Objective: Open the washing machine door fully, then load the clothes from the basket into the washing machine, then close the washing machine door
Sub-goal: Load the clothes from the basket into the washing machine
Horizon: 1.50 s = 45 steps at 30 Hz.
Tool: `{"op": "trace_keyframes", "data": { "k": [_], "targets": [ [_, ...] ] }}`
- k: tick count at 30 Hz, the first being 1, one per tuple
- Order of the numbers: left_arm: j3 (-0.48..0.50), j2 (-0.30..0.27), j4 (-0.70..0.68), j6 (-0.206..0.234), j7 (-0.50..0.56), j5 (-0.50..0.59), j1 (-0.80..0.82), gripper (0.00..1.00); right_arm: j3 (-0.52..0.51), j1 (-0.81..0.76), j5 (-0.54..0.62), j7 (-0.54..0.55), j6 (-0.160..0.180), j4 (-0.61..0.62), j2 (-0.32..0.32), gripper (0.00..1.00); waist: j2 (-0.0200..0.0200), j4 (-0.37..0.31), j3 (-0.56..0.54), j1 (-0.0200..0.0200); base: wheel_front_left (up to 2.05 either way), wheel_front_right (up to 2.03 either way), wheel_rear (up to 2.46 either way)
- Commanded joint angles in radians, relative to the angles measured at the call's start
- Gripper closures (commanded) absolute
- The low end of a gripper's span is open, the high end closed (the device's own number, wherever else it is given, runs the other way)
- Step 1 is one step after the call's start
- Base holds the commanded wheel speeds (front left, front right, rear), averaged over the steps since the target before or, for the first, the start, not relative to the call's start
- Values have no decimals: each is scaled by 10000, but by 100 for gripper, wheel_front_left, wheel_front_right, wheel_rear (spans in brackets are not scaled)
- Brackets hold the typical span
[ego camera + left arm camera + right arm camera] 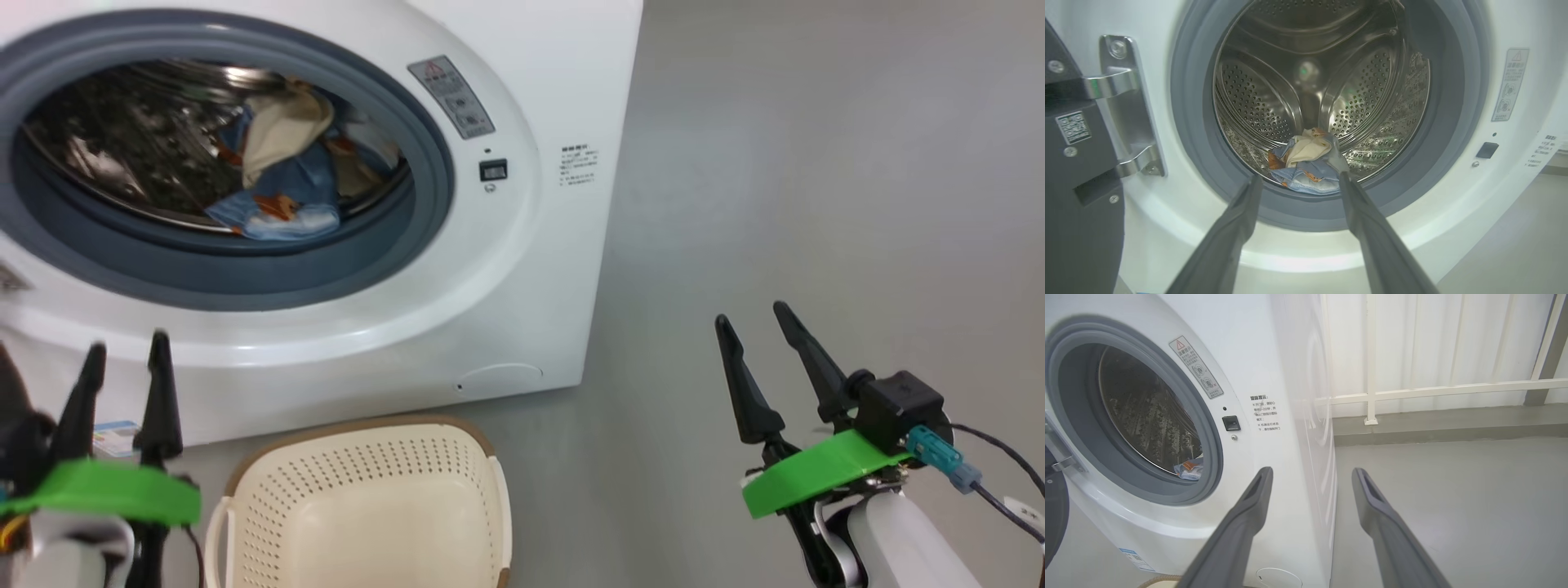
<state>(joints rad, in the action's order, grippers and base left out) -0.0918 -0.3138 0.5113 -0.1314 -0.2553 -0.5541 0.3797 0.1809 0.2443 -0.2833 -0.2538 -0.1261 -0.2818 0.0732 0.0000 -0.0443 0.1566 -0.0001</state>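
The white washing machine (pixel 522 269) stands with its mouth uncovered. The clothes (pixel 282 184), light blue with orange prints and a cream piece, lie in a heap at the front of the steel drum (pixel 1274 94). In the left wrist view the black washing machine door (pixel 1077 196) is swung out to the left on its metal hinge (pixel 1122 102). The cream basket (pixel 359 498) sits on the floor below the machine, its visible inside bare. My left gripper (pixel 126 347) is open in front of the machine's lower left. My right gripper (pixel 751 316) is open over the floor to the machine's right.
Grey floor (pixel 816 204) stretches to the right of the machine. A white railing (pixel 1433 390) with pale panels runs along the back behind a low kerb. A grey rubber gasket (pixel 245 278) rings the drum mouth.
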Motion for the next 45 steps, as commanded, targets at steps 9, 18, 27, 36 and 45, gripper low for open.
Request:
{"op": "trace_keyframes", "data": {
  "k": [9,18,27,36,45],
  "targets": [
    [1499,183,-1280,8,-64,606,-1849,0,305,-373,-461,-80,-46,123,372,0,0,408,-978,1,0,0,0],
    [1889,688,-2131,8,-64,926,-2894,0,281,-513,-646,-80,-46,153,532,0,0,471,-1238,1,0,0,0],
    [1627,630,-2421,8,-64,961,-3134,0,297,-557,-698,-80,-46,164,601,0,0,517,-1324,1,0,0,0],
    [1637,535,-2434,8,-64,1610,-3078,0,326,-556,-716,-80,-46,130,593,0,0,497,-1343,1,0,0,0],
    [1628,546,-2400,8,-64,1688,-3028,0,328,-536,-711,-80,-46,81,551,0,0,478,-1308,1,0,0,0]
  ]
}}
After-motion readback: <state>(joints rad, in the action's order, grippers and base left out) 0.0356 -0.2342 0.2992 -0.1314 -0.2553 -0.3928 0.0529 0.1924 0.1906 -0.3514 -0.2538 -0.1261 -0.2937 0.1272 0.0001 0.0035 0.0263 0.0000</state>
